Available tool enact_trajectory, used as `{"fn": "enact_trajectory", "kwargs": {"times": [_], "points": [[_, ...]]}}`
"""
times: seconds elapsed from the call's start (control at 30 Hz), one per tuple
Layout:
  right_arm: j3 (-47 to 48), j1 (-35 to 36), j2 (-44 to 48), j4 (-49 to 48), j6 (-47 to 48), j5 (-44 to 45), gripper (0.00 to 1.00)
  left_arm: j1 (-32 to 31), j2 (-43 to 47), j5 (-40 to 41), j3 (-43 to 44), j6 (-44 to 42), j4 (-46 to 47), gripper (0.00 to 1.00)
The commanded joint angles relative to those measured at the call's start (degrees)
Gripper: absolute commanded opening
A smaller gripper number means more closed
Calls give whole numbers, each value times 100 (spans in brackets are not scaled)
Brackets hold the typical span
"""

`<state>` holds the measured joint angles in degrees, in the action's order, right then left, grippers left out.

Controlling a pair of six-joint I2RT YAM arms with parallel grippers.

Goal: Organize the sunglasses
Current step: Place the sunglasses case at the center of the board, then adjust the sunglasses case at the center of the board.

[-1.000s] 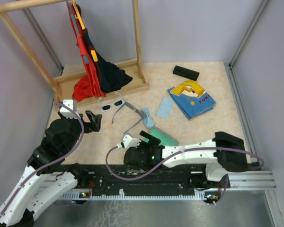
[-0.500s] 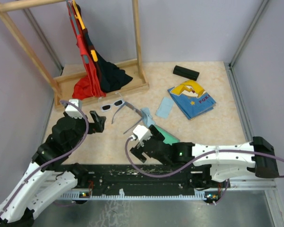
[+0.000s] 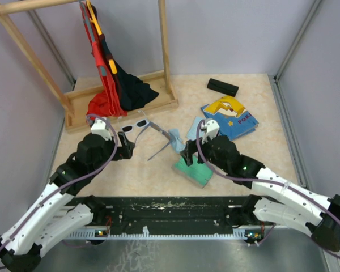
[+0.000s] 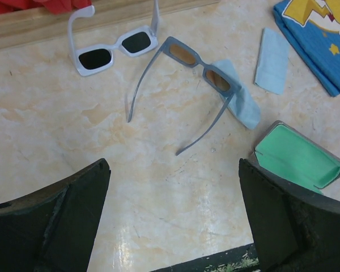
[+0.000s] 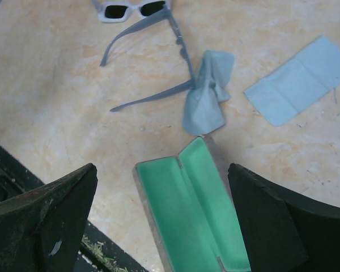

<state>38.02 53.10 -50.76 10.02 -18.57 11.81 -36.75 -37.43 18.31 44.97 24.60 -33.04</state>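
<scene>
The white-framed sunglasses (image 3: 135, 124) lie open, lenses down, near the wooden rack's base; they also show in the left wrist view (image 4: 110, 48). Just right of them lie the thin grey sunglasses (image 3: 160, 130), temples spread towards me (image 4: 198, 62), one end resting on a crumpled light-blue cloth (image 5: 207, 93). My left gripper (image 3: 126, 145) hovers open just short of both pairs, nothing between its fingers (image 4: 174, 167). My right gripper (image 3: 188, 153) stands open above an open grey case with green lining (image 5: 192, 209), also empty.
A flat light-blue cloth (image 3: 196, 129) lies right of the grey pair. Farther back are a folded blue shirt (image 3: 229, 119) and a shut black case (image 3: 222, 86). The wooden rack (image 3: 124, 106) with red and dark garments fills the back left. Walls enclose the table.
My right arm rose and moved slightly back and to the right, its gripper now over the green-lined case. My left gripper advanced towards the sunglasses. Both stayed open.
</scene>
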Motion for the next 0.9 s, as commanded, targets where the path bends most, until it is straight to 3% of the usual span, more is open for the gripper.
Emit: {"fn": "enact_trajectory", "kwargs": {"times": [0.0, 0.3, 0.57, 0.87], "points": [[-20, -831, 140, 195, -574, -790, 98, 19, -191, -138, 9, 155, 32, 100], [129, -2043, -162, 895, -1193, -1093, 99, 19, -1148, 133, 337, 558, -606, 100], [130, -2099, -238, 1150, -1244, -983, 99, 19, -1245, 487, 458, 908, -829, 100], [-134, -2098, 36, 1279, -1064, -527, 97, 19, -1448, 239, 495, 1097, -799, 100]]}}
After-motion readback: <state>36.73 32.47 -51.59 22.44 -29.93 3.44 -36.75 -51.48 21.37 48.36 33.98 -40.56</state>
